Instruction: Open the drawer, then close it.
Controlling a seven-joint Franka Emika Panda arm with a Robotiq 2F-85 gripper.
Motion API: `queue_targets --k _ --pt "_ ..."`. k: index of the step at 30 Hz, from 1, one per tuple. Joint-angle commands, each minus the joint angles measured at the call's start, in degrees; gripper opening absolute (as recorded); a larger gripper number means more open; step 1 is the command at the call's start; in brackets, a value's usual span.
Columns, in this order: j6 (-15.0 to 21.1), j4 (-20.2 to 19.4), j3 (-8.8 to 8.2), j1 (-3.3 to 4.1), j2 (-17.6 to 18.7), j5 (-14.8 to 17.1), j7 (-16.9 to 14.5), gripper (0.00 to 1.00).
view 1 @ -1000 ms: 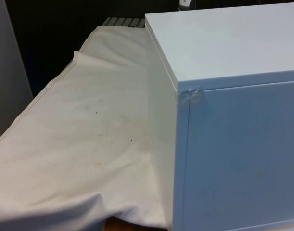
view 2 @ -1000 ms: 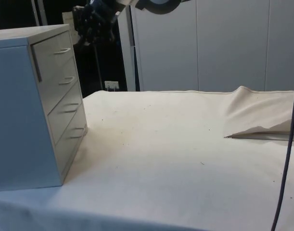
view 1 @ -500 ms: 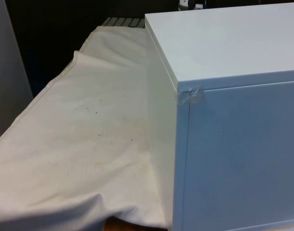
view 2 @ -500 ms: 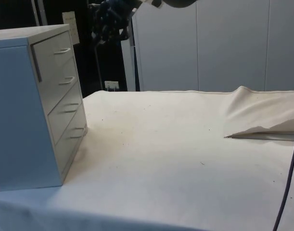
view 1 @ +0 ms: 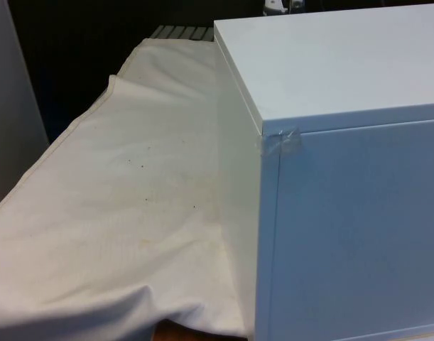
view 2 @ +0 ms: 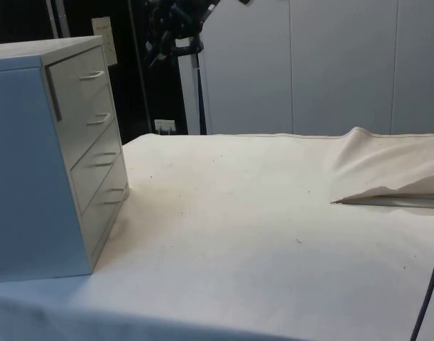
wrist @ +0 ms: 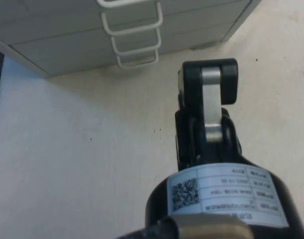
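so compared to a second ago, the gripper (view 2: 172, 32) has backed off. in the side view it was already high up, just a little closer to the chest, now it hangs high up and well apart from the chest of drawers (view 2: 32, 163), out over the white cloth (view 2: 273, 227). the chest itself hasn't budged and every drawer front sits flush, same as before.

count: one chest, four drawers stacked, four wire handles (view 2: 93, 74), one on each. one gripper.

the side view gives you the drawer fronts and the chest standing at the cloth's edge. the front view is just the chest's plain back and top, with a patch of clear tape (view 1: 282, 142) on the upper corner. the wrist view looks down past the gripper at the handles lined up in a row, with bare cloth under it. honestly can't tell from any of them whether the gripper is open or closed, but it's holding nothing.
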Motion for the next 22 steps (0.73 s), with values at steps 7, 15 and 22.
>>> queue_targets --k 7,15,22 --pt "0.4 0.3 0.11 -0.34 0.6 0.0 0.2 0.14" --pt "0.5 0.4 0.11 -0.40 0.7 0.0 0.2 0.60" --pt "0.3 0.3 0.06 -0.23 0.5 0.0 0.1 0.96"
